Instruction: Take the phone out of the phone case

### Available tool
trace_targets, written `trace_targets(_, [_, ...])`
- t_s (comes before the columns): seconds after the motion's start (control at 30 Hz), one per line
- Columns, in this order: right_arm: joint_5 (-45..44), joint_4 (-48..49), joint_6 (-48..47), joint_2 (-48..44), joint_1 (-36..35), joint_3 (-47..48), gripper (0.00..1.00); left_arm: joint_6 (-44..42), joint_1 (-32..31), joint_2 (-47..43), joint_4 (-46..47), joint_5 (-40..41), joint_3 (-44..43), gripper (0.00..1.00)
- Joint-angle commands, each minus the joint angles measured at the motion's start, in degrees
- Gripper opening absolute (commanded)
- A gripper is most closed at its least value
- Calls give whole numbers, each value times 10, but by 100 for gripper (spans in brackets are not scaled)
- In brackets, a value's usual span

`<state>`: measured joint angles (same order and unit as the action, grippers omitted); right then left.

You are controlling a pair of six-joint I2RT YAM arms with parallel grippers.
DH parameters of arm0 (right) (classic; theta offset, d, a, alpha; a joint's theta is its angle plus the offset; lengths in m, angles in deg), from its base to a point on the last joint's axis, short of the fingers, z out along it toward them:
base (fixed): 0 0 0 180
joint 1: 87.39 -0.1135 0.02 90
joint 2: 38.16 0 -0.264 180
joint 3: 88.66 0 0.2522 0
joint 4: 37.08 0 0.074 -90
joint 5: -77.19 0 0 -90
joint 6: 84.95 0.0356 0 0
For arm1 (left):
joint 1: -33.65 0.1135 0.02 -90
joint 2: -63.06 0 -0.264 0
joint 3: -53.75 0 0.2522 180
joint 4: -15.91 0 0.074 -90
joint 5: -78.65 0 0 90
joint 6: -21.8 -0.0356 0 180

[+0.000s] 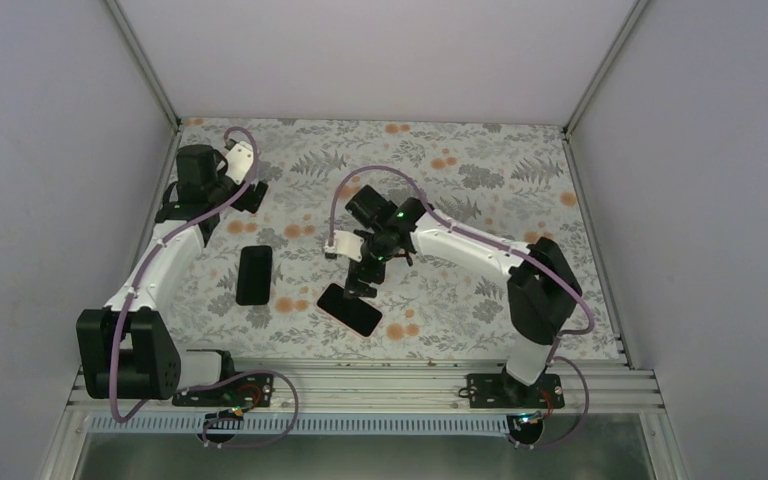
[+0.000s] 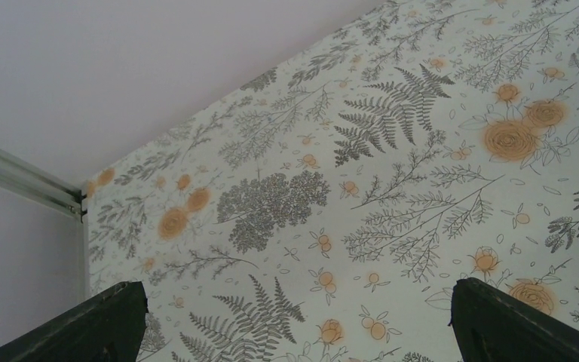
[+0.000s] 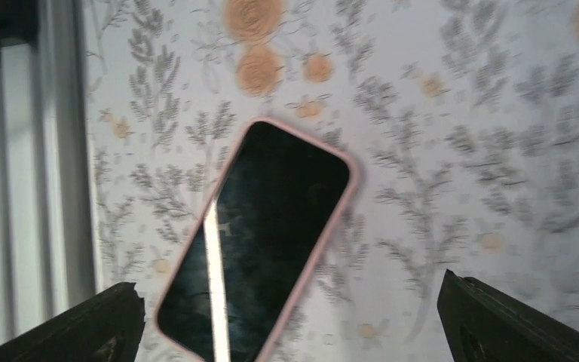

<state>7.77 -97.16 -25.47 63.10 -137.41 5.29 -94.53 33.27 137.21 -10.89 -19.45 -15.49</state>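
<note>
A phone (image 3: 271, 226) with a dark glossy screen lies face up in a thin pink case (image 3: 344, 202) on the floral tablecloth. In the top view the phone (image 1: 350, 309) lies near the table's front middle. My right gripper (image 1: 365, 283) hovers well above the table by the phone's long back side, open and empty; in the right wrist view the right gripper (image 3: 290, 309) has its jaws wide apart, with the phone's lower part between them. My left gripper (image 1: 252, 194) is at the back left, away from the phone. It is open and empty over bare cloth in the left wrist view (image 2: 298, 302).
A second black flat rectangle (image 1: 253, 274) lies left of the phone; I cannot tell what it is. The aluminium rail (image 1: 360, 385) runs along the near edge and shows in the right wrist view (image 3: 53, 151). White walls close in the back and sides.
</note>
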Motion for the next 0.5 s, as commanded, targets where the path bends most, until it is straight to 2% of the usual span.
trace_targets(0.0, [16,-32,94,25,-41,10,100,7,2,-1,3,-11,4,100])
trace_targets(0.13, [-101,17,158,19,-77,13,100,8,3,-1,7,0,16,100])
trace_targets(0.27, [-314,63,262,47,-125,1,100,13,3,0,6,1,20,100])
trace_targets(0.3, [-344,72,272,52,-137,-5,100,13,3,0,6,1,21,100])
trace_targets(0.47, [-357,66,316,94,-153,13,100,14,3,4,0,1,16,100])
